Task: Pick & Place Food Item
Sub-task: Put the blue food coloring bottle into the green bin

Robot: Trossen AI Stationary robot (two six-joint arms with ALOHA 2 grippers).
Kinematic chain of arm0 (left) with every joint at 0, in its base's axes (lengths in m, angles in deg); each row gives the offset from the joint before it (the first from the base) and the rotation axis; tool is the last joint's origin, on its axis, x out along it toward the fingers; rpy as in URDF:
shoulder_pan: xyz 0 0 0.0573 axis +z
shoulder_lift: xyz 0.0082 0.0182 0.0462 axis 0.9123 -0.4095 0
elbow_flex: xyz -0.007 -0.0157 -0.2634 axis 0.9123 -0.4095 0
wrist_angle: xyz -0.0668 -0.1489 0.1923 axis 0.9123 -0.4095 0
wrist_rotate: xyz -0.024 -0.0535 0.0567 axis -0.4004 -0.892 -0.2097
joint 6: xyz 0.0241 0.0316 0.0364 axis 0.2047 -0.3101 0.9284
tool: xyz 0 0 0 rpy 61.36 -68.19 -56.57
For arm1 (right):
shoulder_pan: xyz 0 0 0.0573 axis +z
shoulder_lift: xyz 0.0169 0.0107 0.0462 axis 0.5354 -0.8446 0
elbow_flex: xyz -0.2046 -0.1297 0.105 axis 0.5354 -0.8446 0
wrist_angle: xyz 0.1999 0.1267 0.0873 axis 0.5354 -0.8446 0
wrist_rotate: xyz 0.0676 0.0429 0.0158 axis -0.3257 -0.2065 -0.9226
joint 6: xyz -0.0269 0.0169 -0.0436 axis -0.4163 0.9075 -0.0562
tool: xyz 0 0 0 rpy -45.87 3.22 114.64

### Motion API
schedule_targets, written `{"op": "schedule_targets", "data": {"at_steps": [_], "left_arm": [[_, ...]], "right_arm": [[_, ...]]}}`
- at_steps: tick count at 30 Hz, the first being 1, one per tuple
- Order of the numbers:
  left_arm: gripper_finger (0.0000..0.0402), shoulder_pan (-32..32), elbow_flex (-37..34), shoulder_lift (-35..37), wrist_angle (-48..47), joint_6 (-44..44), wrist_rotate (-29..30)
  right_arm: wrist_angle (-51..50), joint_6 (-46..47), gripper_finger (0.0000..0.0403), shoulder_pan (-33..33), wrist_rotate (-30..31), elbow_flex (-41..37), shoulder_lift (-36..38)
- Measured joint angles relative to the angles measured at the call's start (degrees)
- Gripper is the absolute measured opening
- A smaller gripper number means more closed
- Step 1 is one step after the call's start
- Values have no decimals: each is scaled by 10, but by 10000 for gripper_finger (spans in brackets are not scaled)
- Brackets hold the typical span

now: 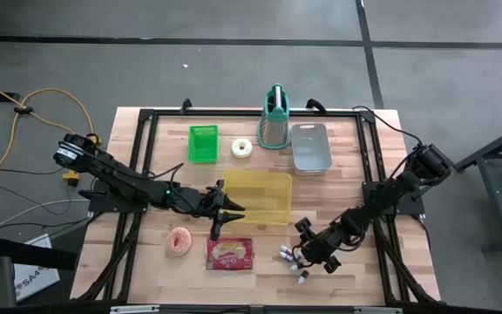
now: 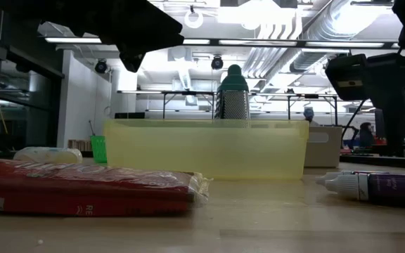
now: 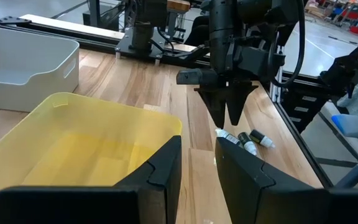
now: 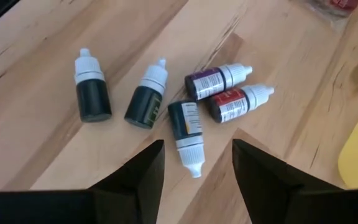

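Several small dropper bottles [image 4: 186,127] lie on their sides on the wooden table near its front right; they also show in the high view [image 1: 290,255]. My right gripper [image 4: 196,155] is open, pointing steeply down over them, and the white tip of the bottle with the white-and-orange label [image 4: 193,163] lies between its fingers without touching them. A red snack packet [image 1: 229,253] and a pink doughnut [image 1: 179,242] lie flat near the front. My left gripper [image 1: 227,215] hangs open and holds nothing, at the near left corner of the yellow bin [image 1: 260,179], above the packet.
Behind the yellow bin stand a green basket [image 1: 203,144], a white ring [image 1: 242,148], a teal-handled grater [image 1: 274,118] and a grey tray [image 1: 310,146]. Black frame rails [image 1: 251,113] run around the table's edges. Bare wood lies between the packet and the bottles.
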Motion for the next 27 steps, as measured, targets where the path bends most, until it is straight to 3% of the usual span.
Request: {"op": "schedule_targets", "data": {"at_steps": [9, 21, 27], "left_arm": [[95, 0, 0, 0, 0, 0, -1], [95, 0, 0, 0, -6, 1, -1], [95, 0, 0, 0, -5, 1, 0]], "right_arm": [[38, -1, 174, 0, -13, 0, -61], [45, 3, 173, -1, -9, 0, -67], [44, 3, 143, -1, -14, 0, -68]]}}
